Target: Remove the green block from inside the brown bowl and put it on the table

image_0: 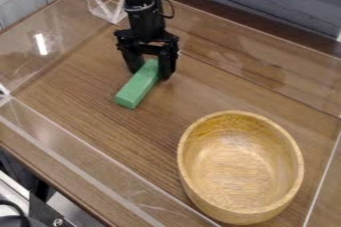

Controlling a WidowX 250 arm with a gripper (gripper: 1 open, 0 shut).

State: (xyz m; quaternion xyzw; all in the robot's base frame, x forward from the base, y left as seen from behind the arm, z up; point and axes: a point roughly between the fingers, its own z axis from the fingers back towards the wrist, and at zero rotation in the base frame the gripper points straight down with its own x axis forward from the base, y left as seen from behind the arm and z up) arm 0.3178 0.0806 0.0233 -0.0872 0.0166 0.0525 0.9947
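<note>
Camera view, no readable writing, green block (136,88) on table (253,72), gripper (148,68) open

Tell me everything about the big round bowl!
The brown bowl is round and made of light tan wood, with a thick rim and visible grain inside. It sits upright on the table, near the front right corner. It is empty. Nothing touches it: the green block lies apart, off to its upper left.

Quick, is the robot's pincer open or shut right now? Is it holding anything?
Pincer: open, its fingers standing either side of the far end of the green block, which lies on the table; not gripping it.
</note>
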